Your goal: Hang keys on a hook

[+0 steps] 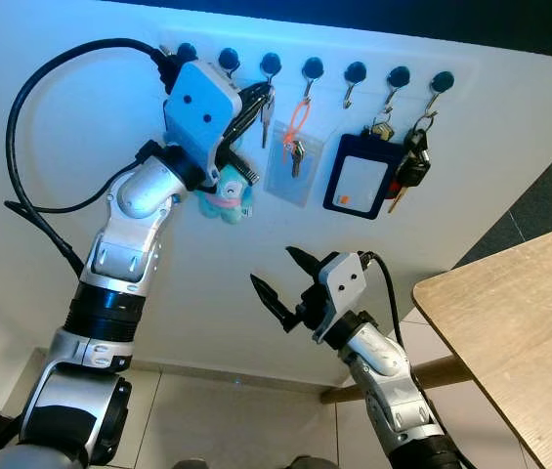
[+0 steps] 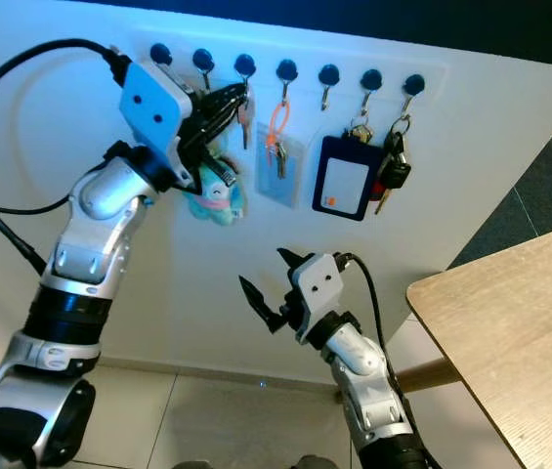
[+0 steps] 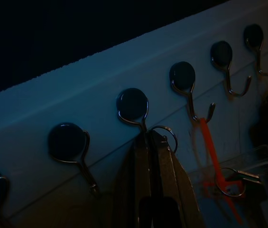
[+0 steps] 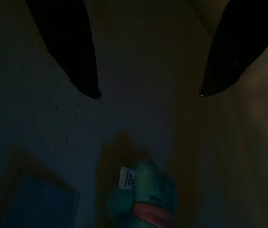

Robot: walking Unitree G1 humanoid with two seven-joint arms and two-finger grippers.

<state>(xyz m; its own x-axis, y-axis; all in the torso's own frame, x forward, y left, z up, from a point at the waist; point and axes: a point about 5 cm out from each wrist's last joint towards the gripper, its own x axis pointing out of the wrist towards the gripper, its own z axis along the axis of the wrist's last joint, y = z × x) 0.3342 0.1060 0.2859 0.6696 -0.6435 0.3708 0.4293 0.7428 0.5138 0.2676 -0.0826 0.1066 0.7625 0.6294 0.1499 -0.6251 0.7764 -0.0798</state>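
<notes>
Up close, key ring [image 3: 164, 135] beside hook [image 3: 133, 105]

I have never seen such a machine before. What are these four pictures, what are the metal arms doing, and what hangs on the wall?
This is a humanoid robot with two silver arms, each ending in two black fingers. The two bright pictures come from cameras in its head, looking at a white wall. The two dark ones come from cameras on its wrists.

On the wall is a hook rail with dark round knobs. The left gripper is raised to it, fingers shut on a key ring right at one hook. A teal plush toy dangles below. Other hooks hold an orange loop with a clear pouch, a dark card holder and a car key bunch.

The right gripper waits lower, open. A wooden table stands at the right.
</notes>
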